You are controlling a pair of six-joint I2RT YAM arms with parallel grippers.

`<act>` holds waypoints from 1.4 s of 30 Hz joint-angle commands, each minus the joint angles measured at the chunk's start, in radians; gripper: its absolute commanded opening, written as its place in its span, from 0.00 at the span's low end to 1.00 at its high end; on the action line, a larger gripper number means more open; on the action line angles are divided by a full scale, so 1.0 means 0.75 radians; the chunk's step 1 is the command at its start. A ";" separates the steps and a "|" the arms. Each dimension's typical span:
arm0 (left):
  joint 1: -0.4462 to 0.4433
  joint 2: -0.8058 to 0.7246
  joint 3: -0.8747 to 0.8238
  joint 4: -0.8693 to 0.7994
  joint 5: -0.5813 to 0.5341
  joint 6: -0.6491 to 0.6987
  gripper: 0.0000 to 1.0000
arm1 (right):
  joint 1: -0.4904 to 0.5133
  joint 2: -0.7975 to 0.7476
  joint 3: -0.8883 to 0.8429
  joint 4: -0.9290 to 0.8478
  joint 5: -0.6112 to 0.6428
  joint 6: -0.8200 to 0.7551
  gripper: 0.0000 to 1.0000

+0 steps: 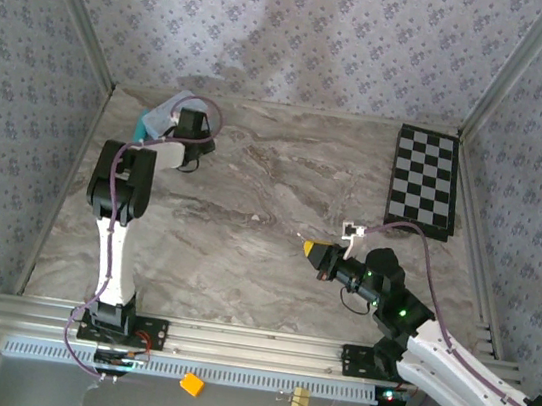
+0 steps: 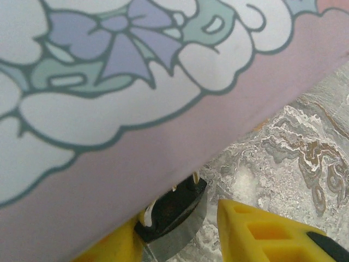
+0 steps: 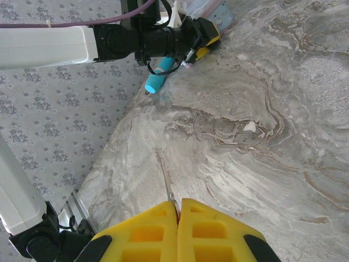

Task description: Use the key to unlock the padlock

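The padlock point(image 2: 173, 214), tiny and black with a silvery plate, lies on the marble table under the edge of a pink illustrated tin point(image 2: 136, 109). My left gripper point(image 2: 177, 224) straddles it with its jaws open. The padlock rests against the left yellow finger point(image 2: 106, 248), and a gap separates it from the right finger point(image 2: 262, 234). My right gripper point(image 3: 178, 210) is shut on the key point(image 3: 165, 177), whose thin metal blade sticks out ahead over the marble. From above, the right gripper point(image 1: 313, 250) sits mid-table and the left arm reaches to the far left corner beside the tin point(image 1: 159, 119).
A black-and-white chessboard point(image 1: 424, 179) lies at the far right. A cyan cylinder point(image 3: 158, 82) lies beside the left gripper point(image 3: 204, 38). A small white-and-metal bit point(image 1: 351, 230) sits just behind the right gripper. Patterned walls close three sides.
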 commanded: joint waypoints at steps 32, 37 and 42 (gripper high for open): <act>0.034 -0.027 -0.005 0.037 0.111 -0.093 0.00 | -0.028 0.008 0.015 -0.013 -0.006 0.014 0.00; -0.015 -0.137 -0.107 0.005 0.197 -0.064 0.00 | -0.027 0.017 0.020 -0.023 -0.004 0.008 0.00; -0.107 -0.279 -0.277 -0.018 0.255 -0.060 0.00 | -0.029 0.031 0.002 -0.014 0.016 0.024 0.00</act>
